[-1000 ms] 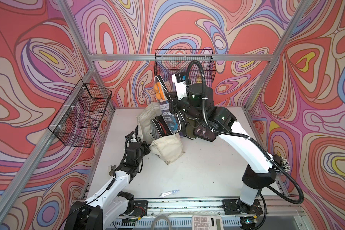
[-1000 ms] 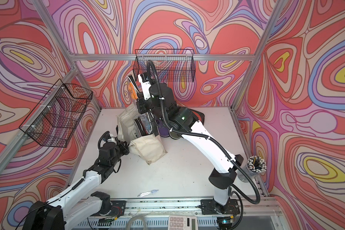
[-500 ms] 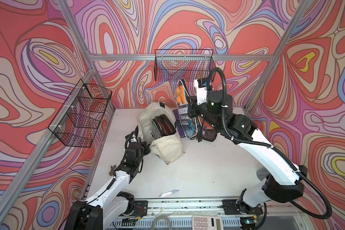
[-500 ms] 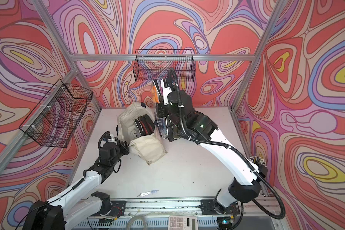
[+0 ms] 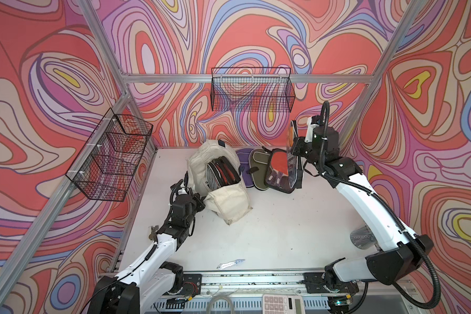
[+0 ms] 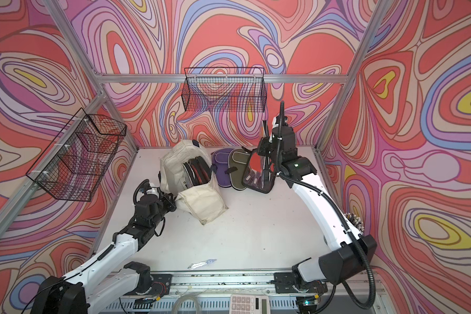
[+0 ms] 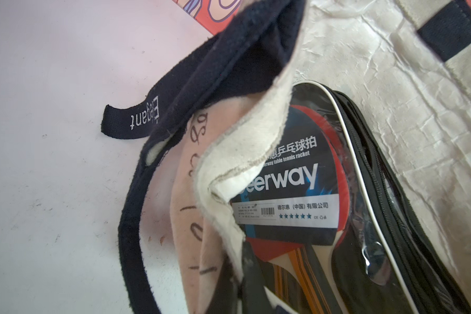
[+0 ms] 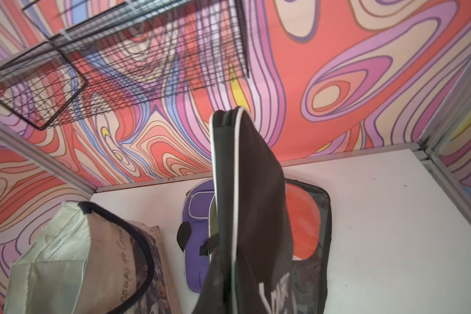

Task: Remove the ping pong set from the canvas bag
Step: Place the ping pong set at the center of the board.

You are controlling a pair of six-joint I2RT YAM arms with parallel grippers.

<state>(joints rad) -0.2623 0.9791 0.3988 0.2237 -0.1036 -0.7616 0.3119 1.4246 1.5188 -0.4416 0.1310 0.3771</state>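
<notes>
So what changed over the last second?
The right gripper, shut on a ping pong case, carried it rightward, clear of the bag. The left gripper stayed clamped on the bag's rim; the bag and the cases inside it stayed put.

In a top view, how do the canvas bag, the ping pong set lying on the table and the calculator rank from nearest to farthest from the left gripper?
From the left gripper:
1. canvas bag: right at the fingertips, touching.
2. ping pong set lying on the table: toward the back, on the right arm's side.
3. calculator: beyond the table's front edge.
</notes>
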